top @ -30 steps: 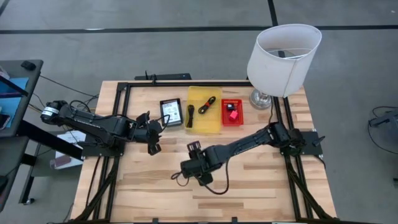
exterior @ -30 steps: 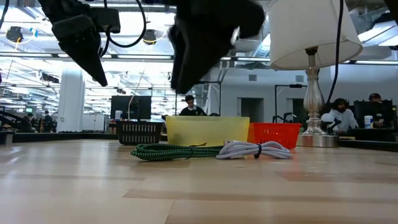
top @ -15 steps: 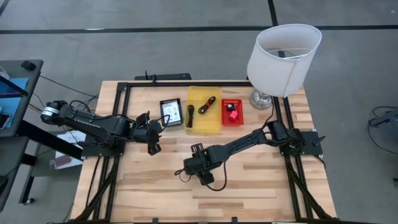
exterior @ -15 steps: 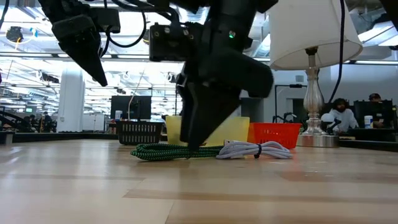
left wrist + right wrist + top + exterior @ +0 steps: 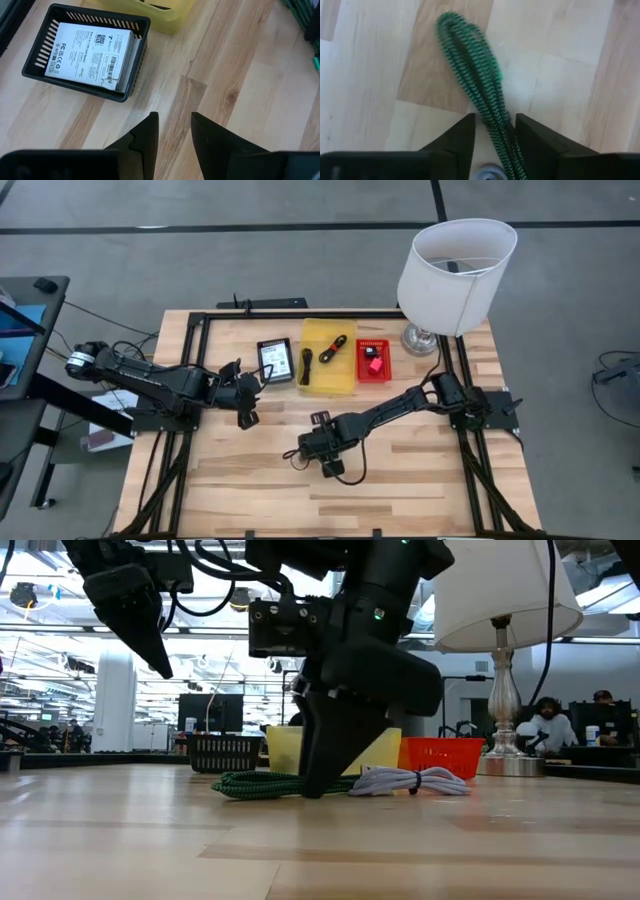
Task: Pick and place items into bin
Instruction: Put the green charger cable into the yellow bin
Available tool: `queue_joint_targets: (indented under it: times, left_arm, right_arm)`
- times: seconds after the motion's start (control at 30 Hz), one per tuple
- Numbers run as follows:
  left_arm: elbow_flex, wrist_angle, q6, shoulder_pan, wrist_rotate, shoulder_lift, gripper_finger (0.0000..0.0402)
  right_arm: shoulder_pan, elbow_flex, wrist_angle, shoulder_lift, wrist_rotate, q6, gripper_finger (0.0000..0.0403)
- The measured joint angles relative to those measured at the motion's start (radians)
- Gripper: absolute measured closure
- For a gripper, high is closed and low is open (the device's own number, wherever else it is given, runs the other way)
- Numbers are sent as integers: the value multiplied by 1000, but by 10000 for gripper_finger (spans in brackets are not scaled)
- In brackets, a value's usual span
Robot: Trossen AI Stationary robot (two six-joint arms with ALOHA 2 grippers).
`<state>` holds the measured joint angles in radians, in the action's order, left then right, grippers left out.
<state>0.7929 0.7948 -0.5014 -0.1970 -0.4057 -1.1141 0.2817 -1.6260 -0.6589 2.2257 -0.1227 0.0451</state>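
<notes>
A green-and-black braided cord bundle [image 5: 265,783] lies on the table, with a white cord bundle [image 5: 410,780] beside it. My right gripper [image 5: 318,450] is open and down at the table top [image 5: 322,785]. Its two fingers stand on either side of the green cord [image 5: 470,65]; I cannot tell whether they touch it. My left gripper [image 5: 247,408] is open and empty. It hangs above the table [image 5: 150,640], near the black basket [image 5: 85,50] that holds a white labelled pack [image 5: 92,50].
A yellow bin [image 5: 328,357] holding dark pieces, a red basket [image 5: 373,360] and the black basket [image 5: 276,361] stand in a row at the far side. A white-shaded lamp [image 5: 455,270] stands at the far right corner. Bare wood lies toward the near edge.
My right gripper has come down from well above the table to the table top and has shifted a little toward the right edge. Its fingers now stand astride the green cord. The cords have stayed where they were.
</notes>
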Motion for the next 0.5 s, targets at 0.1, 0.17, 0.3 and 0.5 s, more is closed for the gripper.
queue_joint_targets:
  times: [0.1, 0.17, 0.3, 0.5]
  left_arm:
    - [0, 0, 0, 0, 0, 0, 295]
    - [0, 0, 0, 0, 0, 0, 295]
    - [0, 0, 0, 0, 0, 0, 295]
    - [0, 0, 0, 0, 0, 0, 295]
  right_arm:
    - [0, 0, 4, 1, -14, -12, 305]
    - [0, 0, 9, 2, -28, -12, 335]
    - [-6, 0, 4, 4, -106, -11, 387]
    - [-16, -24, -120, 9, -245, -12, 377]
